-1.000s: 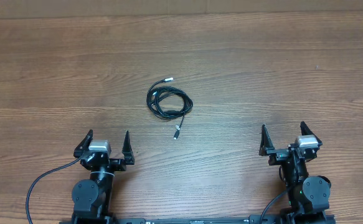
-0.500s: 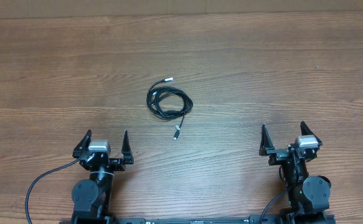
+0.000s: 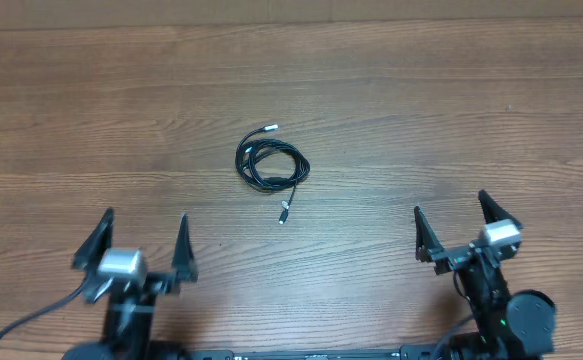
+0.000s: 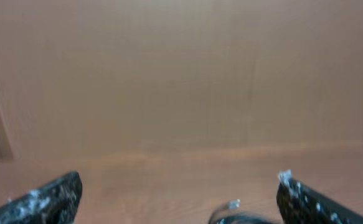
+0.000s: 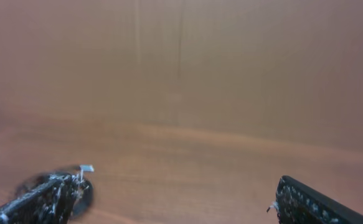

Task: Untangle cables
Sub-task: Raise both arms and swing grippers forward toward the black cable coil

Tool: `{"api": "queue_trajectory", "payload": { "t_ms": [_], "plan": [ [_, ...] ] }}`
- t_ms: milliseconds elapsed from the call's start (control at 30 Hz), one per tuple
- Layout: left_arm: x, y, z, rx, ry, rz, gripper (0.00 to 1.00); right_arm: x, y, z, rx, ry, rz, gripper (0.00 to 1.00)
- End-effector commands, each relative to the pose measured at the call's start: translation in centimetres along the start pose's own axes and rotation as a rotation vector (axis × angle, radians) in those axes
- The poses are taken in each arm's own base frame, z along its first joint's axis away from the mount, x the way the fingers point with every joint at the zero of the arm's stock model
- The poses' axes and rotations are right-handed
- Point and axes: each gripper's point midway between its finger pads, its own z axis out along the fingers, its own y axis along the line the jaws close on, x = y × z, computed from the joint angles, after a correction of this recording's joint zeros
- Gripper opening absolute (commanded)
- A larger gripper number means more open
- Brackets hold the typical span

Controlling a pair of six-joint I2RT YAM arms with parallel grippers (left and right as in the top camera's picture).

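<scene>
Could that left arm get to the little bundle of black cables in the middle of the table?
Probably yes. The cables lie in the open on the table, ahead of the left gripper, whose jaws stand open, with only bare wood in between.

Blk cables (image 3: 271, 165), brown wood-grain table (image 3: 441, 110)

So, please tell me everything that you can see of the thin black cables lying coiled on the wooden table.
The thin black cables lie as one loose, roughly round coil of several overlapping loops, flat on the brown wooden table, near its middle. They look like flexible, rubber-coated cord. One silver plug tip sticks out at the far side. A second plug tip trails on a short straight end toward the robot. Only the table touches them, and they are not yet untangled.
</scene>
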Motion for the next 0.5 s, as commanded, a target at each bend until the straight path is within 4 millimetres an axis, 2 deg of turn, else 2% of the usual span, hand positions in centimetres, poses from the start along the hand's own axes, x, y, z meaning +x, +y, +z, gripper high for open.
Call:
{"api": "queue_trajectory", "payload": {
  "t_ms": [0, 100, 167, 300, 467],
  "plan": [
    [-6.0, -1.0, -2.7, 0.056, -0.051, 0.019, 1.0, -4.9, 0.9, -1.7, -0.044, -0.082, -0.005, 1.0],
    [-9.1, -1.4, -4.0, 0.073, -0.015, 0.024, 1.0, -8.4, 1.1, -3.2, -0.043, -0.133, -0.013, 1.0],
    [-10.9, -2.2, -4.1, 0.125, 0.025, 0.021, 1.0, -10.7, 1.2, -4.1, -0.043, -0.147, -0.015, 1.0],
    [-13.4, -4.0, -2.8, 0.231, 0.166, 0.0, 1.0, -13.5, 1.4, -4.8, -0.052, -0.107, -0.01, 1.0],
    [-14.7, -5.3, -0.1, 0.319, 0.351, -0.036, 1.0, -17.7, 1.3, -4.6, -0.052, -0.036, -0.015, 1.0]
  ]
}}
